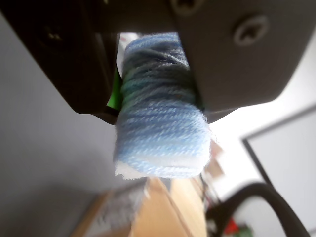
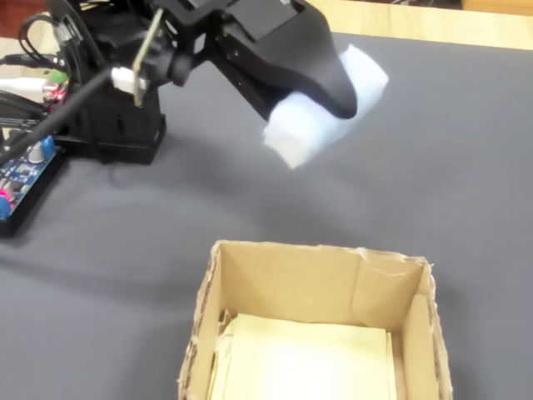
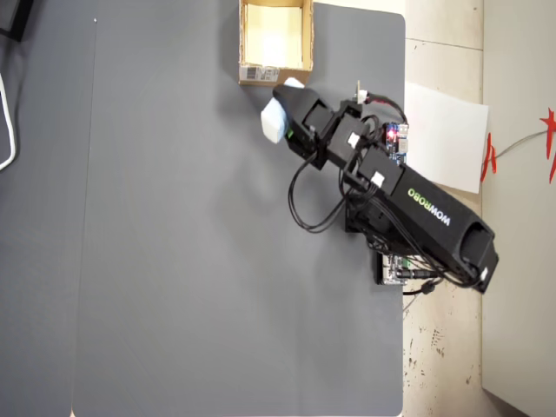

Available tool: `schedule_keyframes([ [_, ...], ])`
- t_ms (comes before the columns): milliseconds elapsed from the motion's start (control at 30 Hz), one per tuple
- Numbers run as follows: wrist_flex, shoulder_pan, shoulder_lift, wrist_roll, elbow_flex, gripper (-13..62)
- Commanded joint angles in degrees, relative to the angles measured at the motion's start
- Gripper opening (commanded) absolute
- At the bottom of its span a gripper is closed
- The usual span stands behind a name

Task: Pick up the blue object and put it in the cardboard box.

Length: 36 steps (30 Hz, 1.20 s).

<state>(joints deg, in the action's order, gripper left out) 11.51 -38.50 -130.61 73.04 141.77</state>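
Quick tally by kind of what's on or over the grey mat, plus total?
Pale blue yarn roll, held in the pincer: 1
Cardboard box: 1
Robot arm: 1
Blue circuit board: 1
Total: 4

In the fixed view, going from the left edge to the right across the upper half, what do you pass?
Blue circuit board → arm base → gripper → blue object clamped in it, off the mat.
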Motion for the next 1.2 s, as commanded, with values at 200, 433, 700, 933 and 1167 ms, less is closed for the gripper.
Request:
schedule_keyframes([
  [200,7.73,-4.66,17.31,-5.45,-29.62,10.5],
  [433,11.69,-10.9,31.64,-6.33,-40.69,10.5],
  [700,15.38,-15.21,38.94,-6.33,-39.37,10.7],
  [933,15.21,-15.29,41.84,-3.87,-40.43,22.7],
  [1167,15.03,-15.82,45.0,-1.41,-44.21,33.4],
])
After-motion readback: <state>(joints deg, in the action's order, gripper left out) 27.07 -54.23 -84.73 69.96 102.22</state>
